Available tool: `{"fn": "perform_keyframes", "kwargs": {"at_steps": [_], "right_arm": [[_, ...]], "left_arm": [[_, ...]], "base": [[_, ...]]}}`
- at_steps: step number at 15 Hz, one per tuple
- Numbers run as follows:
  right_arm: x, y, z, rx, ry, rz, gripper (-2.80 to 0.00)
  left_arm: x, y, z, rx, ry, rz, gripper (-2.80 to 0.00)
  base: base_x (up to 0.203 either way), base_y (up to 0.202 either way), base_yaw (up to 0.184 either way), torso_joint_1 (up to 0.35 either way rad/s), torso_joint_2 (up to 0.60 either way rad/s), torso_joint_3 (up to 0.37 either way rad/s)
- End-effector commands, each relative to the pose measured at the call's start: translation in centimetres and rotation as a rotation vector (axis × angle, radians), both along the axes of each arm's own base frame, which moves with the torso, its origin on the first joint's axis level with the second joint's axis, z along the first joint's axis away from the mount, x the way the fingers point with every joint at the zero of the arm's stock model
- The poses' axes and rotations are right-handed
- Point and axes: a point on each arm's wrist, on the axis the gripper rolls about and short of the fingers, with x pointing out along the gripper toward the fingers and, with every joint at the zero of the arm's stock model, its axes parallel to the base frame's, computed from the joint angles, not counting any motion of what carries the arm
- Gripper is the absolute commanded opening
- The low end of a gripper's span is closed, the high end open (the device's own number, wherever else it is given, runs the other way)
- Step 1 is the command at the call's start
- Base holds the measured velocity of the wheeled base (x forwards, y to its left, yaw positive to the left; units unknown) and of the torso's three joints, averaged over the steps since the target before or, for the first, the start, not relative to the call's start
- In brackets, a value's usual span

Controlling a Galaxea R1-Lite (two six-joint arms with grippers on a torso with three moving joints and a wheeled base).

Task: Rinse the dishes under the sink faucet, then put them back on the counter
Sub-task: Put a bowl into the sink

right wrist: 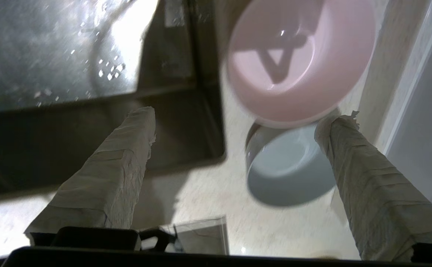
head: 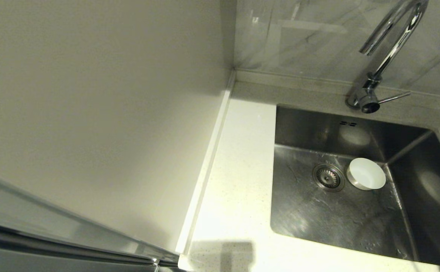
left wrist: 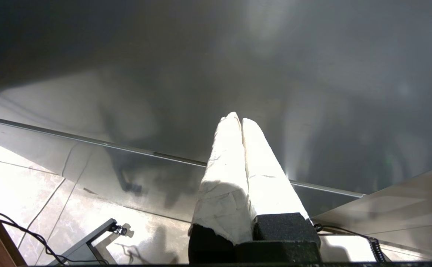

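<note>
Resting on the sink point(head: 303, 211) floor, a pale grey-white dish point(head: 366, 173) sits just right of the round drain strainer point(head: 328, 176), close to the far right corner of the basin. A chrome faucet point(head: 388, 45) rises from the table's point(head: 239, 158) far strip behind the sink, its spout curving toward the near side and its thin lever point(head: 393, 98) pointing right. Neither arm appears in the head view.

Seen from the right wrist, the right claw point(right wrist: 238, 115) hangs over the table beside the sink's edge, its wrapped fingers point(right wrist: 127, 148) spread wide apart and holding nothing. A pale pink dish point(right wrist: 297, 59) and a pale blue-grey dish point(right wrist: 290, 170) sit on the table next to each other, the pink one overlapping the blue-grey one in this view; one fingertip lies close to both rims, though contact cannot be told.

Away from the sink, the left claw point(left wrist: 241, 119) is parked with its wrapped fingers pressed together, facing a dark glossy panel point(left wrist: 238, 74) above a tiled floor point(left wrist: 23, 185).
</note>
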Motion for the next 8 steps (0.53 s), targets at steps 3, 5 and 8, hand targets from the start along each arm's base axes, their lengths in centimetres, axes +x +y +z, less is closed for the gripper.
{"fn": "perform_keyframes", "kwargs": {"at_steps": [3, 5, 8], "right_arm": [[2.4, -2.6, -3.3, 0.059, 0.050, 0.010, 0.00], [3.5, -3.1, -4.4, 0.076, 0.066, 0.021, 0.00], [5.1, -3.9, -5.6, 0.062, 0.053, 0.037, 0.00]], "left_arm": [[0.0, 0.0, 0.0, -0.001, -0.003, 0.002, -2.80], [0.0, 0.0, 0.0, -0.001, -0.003, 0.000, -2.80], [0.0, 0.0, 0.0, -0.001, -0.003, 0.000, -2.80]], "base": [[0.000, 0.000, 0.000, 0.000, 0.00, 0.000], [0.000, 0.000, 0.000, 0.000, 0.00, 0.000], [0.000, 0.000, 0.000, 0.000, 0.00, 0.000]]}}
